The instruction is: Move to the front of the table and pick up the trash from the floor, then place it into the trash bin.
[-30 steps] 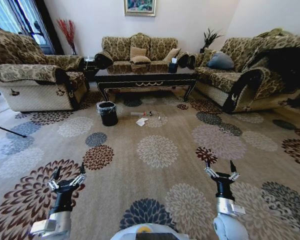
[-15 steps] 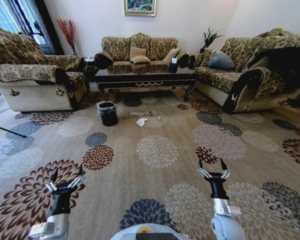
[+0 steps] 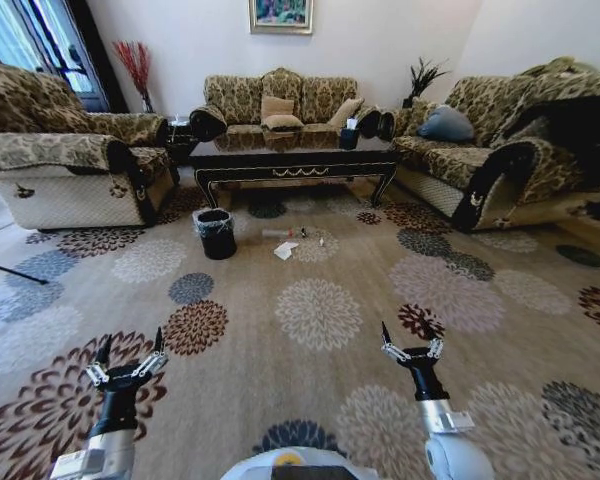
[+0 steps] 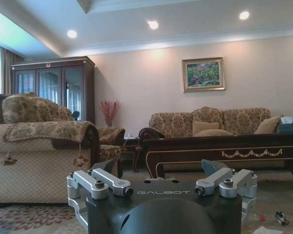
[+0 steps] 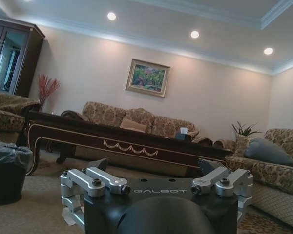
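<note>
Step in hand: drive to the front of the bench (image 3: 295, 157). The trash (image 3: 285, 249), a slim tube, a crumpled paper and small scraps, lies on the carpet (image 3: 320, 310) just before the bench, well ahead of the robot. The trash bin (image 3: 217, 232) stands near it, to the left.

Left gripper (image 3: 128, 358) and right gripper (image 3: 411, 347) hover well above the carpet, jaws spread wide, holding nothing.

Advance straight, keeping the trash centred between the arms. Stop short of the scraps so the wheels do not run over them. Leave clearance from the bin.
</note>
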